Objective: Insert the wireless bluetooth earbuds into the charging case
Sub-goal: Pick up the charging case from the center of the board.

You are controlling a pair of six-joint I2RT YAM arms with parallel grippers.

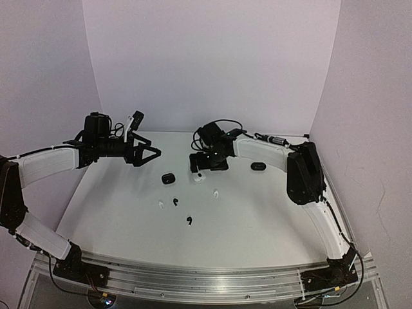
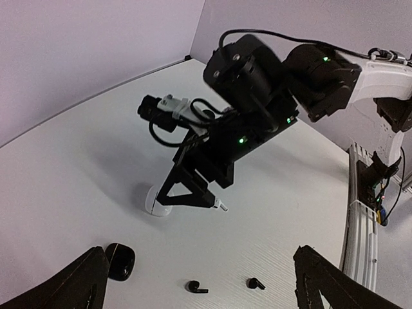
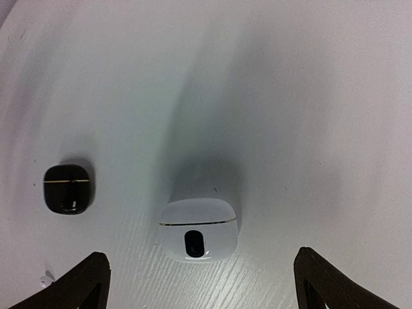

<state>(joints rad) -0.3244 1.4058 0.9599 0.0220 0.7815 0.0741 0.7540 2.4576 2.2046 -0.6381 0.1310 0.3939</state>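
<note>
White table (image 3: 302, 96), white charging case (image 3: 198, 229) just beneath the spread right gripper (image 3: 199, 273)

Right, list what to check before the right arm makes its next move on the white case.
1. Right end effector open: ok, jaws wide, nothing held.
2. White case lined up with it: ok, centred in the wrist view.
3. White case lid open: not ok, seam shut.
4. Black case beside it open: not ok, also shut.
5. Buds free to pick: ok, a black bud and a white bud lie loose on the table.
6. Left end effector out of the way: ok, open and off to the side.
</note>
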